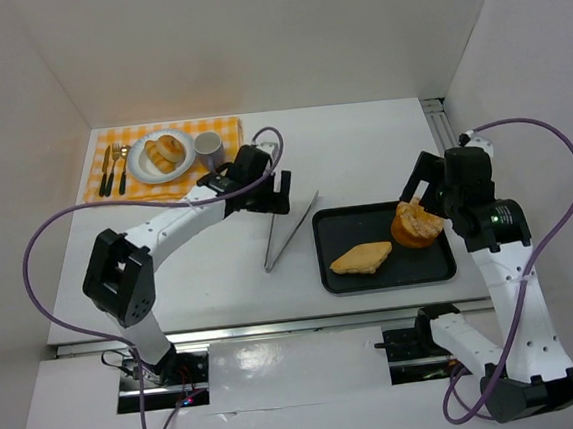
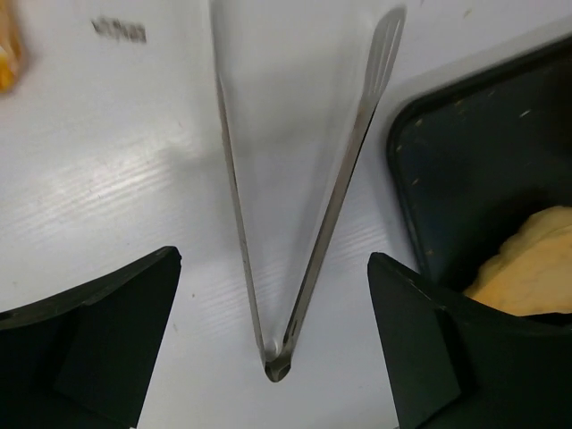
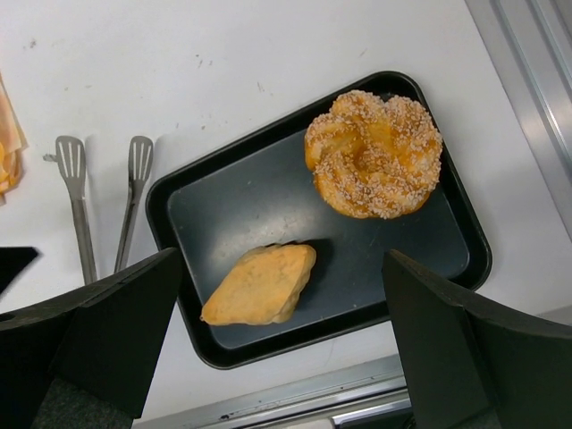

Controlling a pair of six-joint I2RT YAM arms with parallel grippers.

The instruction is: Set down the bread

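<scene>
A black tray [image 1: 411,261] lies right of centre and holds a flat golden bread [image 1: 361,259] and a sesame ring bread [image 1: 417,225]. Metal tongs [image 1: 288,232] lie on the table left of the tray. My left gripper [image 1: 272,191] is open and empty above the tongs; in the left wrist view the tongs [image 2: 308,241] lie between its fingers [image 2: 275,259], hinge end nearest, with the tray [image 2: 465,170] at right. My right gripper [image 1: 416,185] is open and empty above the tray [image 3: 250,206], over the ring bread; the flat bread [image 3: 261,286] lies to its left.
At the back left, a yellow checked placemat [image 1: 229,129] carries a white plate [image 1: 139,167] with several breads, a white cup [image 1: 208,146] and cutlery [image 1: 114,169]. White walls enclose the table. A metal rail [image 1: 437,116] runs along the right side.
</scene>
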